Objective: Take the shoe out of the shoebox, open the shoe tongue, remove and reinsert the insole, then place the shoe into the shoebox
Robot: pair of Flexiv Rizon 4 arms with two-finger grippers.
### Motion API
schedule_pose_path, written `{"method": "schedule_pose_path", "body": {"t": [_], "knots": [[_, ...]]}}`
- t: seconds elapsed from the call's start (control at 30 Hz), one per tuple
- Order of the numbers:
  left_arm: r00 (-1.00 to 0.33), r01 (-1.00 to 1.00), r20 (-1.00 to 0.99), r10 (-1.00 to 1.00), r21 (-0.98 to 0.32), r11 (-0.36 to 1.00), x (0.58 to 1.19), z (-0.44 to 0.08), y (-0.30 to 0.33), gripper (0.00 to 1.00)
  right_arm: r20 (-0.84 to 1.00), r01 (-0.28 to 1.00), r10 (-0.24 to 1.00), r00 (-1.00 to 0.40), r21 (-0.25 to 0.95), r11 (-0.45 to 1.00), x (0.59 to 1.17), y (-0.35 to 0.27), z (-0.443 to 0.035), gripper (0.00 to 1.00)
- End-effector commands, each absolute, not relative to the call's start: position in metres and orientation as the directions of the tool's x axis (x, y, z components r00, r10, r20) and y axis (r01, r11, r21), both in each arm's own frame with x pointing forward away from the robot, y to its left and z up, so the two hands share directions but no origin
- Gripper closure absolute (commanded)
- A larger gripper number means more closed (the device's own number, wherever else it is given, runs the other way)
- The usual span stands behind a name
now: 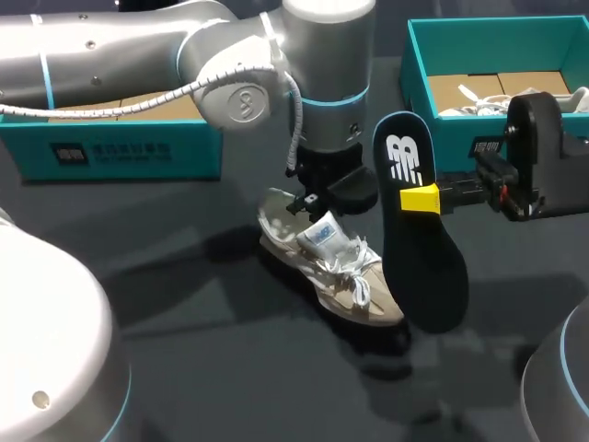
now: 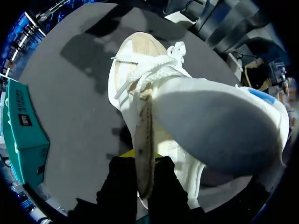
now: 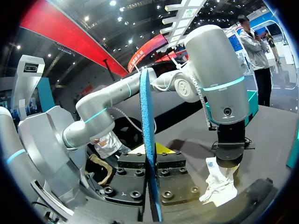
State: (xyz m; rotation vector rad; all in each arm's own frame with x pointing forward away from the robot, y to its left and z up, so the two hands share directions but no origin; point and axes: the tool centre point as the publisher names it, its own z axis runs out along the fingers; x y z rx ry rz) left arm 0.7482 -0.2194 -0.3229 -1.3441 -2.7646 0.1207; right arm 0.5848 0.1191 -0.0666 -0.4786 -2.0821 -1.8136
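Both pinching: L gripper (image 1: pixel 322 198) steadies shoe (image 1: pixel 336 267) by side of collar, R gripper (image 1: pixel 421 198) holds insole (image 1: pixel 419 276) up right, prob to reinsert

Rounded silver left arm (image 1: pixel 110 51), cyan-ringed and trailed by a white cable (image 1: pixel 175 91), and the black, bolt-studded right gripper (image 3: pixel 150 150) with yellow tips.

From above, the left gripper (image 1: pixel 310 200) hides part of the collar of the white mesh sneaker (image 1: pixel 340 262), and its own fingertips are out of sight. In its wrist view only a yellow sliver shows behind the sneaker's collar. The black foam insole (image 1: pixel 419 249) covers the far finger of the right gripper (image 1: pixel 421 198). The open teal cardboard shoebox (image 1: pixel 451 138) is cut off at the edge.
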Motion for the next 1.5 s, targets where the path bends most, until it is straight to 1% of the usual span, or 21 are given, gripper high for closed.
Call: {"method": "schedule_pose_path", "body": {"t": [0.03, 0.13, 0.37, 0.53, 0.6, 0.83, 1.2, 1.5], "knots": [[-0.493, 0.856, -0.03, 0.869, -0.196, 0.479, 0.753, -0.317, -0.21, 1.0, 0.462, 0.463, 0.036, -0.886, 0.877, 0.128, 0.583, 0.12, -0.067, 1.0], [-0.41, 0.897, -0.066, 0.91, -0.207, 0.39, 0.756, -0.311, -0.208, 1.0, 0.462, 0.463, 0.036, -0.886, 0.877, 0.128, 0.583, 0.12, -0.067, 1.0], [-0.285, 0.954, -0.122, 0.951, -0.131, 0.269, 0.751, -0.294, -0.21, 1.0, 0.462, 0.463, 0.036, -0.886, 0.877, 0.128, 0.583, 0.12, -0.067, 1.0], [-0.194, 0.98, -0.128, 0.973, -0.067, 0.187, 0.74, -0.289, -0.213, 1.0, 0.462, 0.463, 0.036, -0.886, 0.877, 0.128, 0.583, 0.12, -0.067, 1.0], [-0.164, 0.986, -0.134, 0.977, -0.061, 0.157, 0.735, -0.289, -0.213, 1.0, 0.462, 0.463, 0.036, -0.886, 0.877, 0.128, 0.583, 0.12, -0.067, 1.0], [-0.118, 0.993, -0.155, 0.981, -0.005, 0.118, 0.724, -0.3, -0.215, 1.0, 0.462, 0.463, 0.036, -0.886, 0.877, 0.128, 0.583, 0.12, -0.067, 1.0], [-0.028, 1.0, -0.185, 0.982, -0.001, 0.028, 0.721, -0.317, -0.22, 1.0, 0.462, 0.463, 0.036, -0.886, 0.877, 0.128, 0.583, 0.12, -0.067, 1.0], [0.004, 1.0, -0.162, 0.987, -0.026, -0.008, 0.723, -0.336, -0.23, 1.0, 0.462, 0.463, 0.036, -0.886, 0.877, 0.128, 0.583, 0.12, -0.067, 1.0]]}}
